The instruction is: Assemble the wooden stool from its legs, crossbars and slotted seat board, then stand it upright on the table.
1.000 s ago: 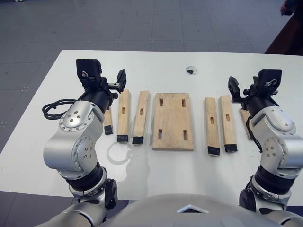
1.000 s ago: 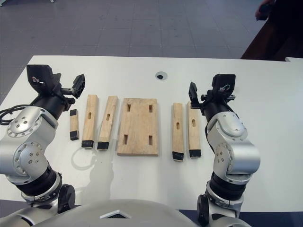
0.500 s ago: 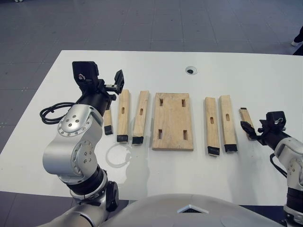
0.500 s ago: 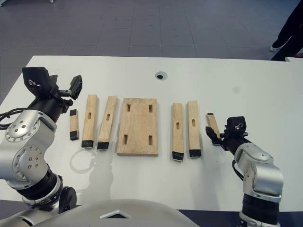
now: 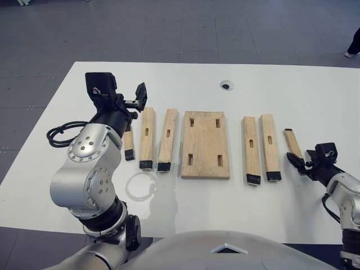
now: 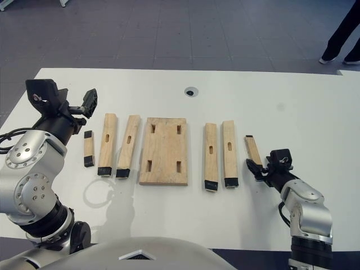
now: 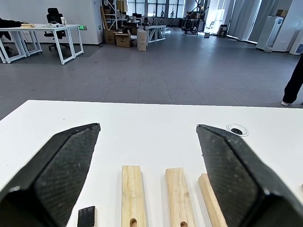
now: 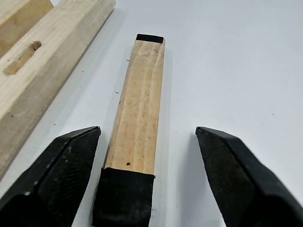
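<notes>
- Head view: seat board (image 5: 205,144) lies flat mid-desk (image 5: 185,79), legs (image 5: 147,136) flanking it; left gripper (image 5: 121,93) hovers near the left edge.
- Left wrist view: jaws spread wide, nothing held.
- Right wrist view: right gripper (image 8: 147,137) gapes wide, straddling the crossbar (image 8: 142,104) by the right edge, apparently lining up a grab.

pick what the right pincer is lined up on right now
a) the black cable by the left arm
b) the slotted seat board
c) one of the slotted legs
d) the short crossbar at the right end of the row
D: in the right wrist view the right pincer has its jaws open on either side of the black-capped near end of the short crossbar, with a gap on both sides.
</notes>
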{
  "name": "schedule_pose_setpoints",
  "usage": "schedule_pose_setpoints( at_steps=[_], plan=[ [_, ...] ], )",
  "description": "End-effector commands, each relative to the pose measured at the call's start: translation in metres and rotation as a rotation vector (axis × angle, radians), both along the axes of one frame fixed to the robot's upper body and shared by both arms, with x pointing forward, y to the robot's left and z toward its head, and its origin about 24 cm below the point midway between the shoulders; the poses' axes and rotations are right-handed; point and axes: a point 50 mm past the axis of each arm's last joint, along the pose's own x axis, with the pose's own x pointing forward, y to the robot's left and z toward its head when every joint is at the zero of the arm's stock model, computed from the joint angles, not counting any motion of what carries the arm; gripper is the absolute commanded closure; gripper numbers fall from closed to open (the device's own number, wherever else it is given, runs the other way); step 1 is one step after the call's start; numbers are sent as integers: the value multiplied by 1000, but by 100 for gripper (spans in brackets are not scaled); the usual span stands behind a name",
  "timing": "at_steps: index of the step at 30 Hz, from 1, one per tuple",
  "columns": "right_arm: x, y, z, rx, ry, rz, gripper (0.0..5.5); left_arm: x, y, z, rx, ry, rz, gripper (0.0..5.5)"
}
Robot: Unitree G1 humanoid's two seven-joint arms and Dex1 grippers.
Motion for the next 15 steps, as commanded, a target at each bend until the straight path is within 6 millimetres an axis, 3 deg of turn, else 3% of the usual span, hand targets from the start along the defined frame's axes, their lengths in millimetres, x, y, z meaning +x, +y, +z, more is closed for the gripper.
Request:
schedule_pose_setpoints(
  at_steps=[1, 11, 15],
  plan=[
    [-34, -8, -36, -3, 220, -67, 243, 0, 0, 2, 10, 0, 9, 172],
    [-30, -8, -34, -12, 212, -53, 409, 2, -1, 2, 4, -2, 12, 172],
    [-27, -9, -33, -7, 195, -52, 419, 2, -1, 2, 1, 0, 7, 172]
  ],
)
